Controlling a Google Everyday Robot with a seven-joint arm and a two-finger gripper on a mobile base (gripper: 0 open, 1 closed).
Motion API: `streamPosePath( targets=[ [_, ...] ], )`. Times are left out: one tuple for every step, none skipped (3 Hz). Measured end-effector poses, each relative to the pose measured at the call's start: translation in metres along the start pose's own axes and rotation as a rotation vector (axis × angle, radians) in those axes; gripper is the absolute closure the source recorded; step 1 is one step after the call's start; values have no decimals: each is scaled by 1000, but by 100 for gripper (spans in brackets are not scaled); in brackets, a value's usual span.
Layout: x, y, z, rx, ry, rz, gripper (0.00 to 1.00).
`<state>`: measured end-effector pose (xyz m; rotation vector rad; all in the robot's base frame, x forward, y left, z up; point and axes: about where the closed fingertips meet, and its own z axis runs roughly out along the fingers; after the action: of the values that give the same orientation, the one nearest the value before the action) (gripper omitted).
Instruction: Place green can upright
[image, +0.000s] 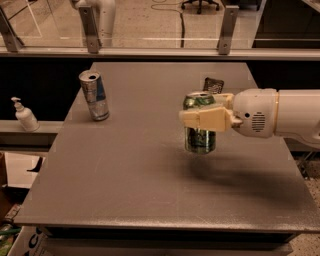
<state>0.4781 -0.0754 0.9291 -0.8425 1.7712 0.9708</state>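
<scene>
The green can (200, 141) stands upright in my grip over the right middle of the grey table (125, 165). Its silver top shows above the near finger. My gripper (195, 114) reaches in from the right on a white arm (280, 114). Its cream fingers (206, 120) are shut on the can's upper half, one in front and one behind. The can's base is at or just above the tabletop, with its shadow spreading right below it. I cannot tell whether it touches.
A taller silver-and-blue can (94, 95) stands upright at the table's back left. A small dark object (213, 85) lies behind the green can. A white pump bottle (25, 116) sits on a ledge off the left edge. A glass railing (150, 47) runs behind the table.
</scene>
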Motion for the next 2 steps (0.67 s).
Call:
streamPosePath(
  targets=[
    [2,-2,-8,-27,-124,-66,100],
    [5,-1,-14,-43,-196,-183,100]
  ],
)
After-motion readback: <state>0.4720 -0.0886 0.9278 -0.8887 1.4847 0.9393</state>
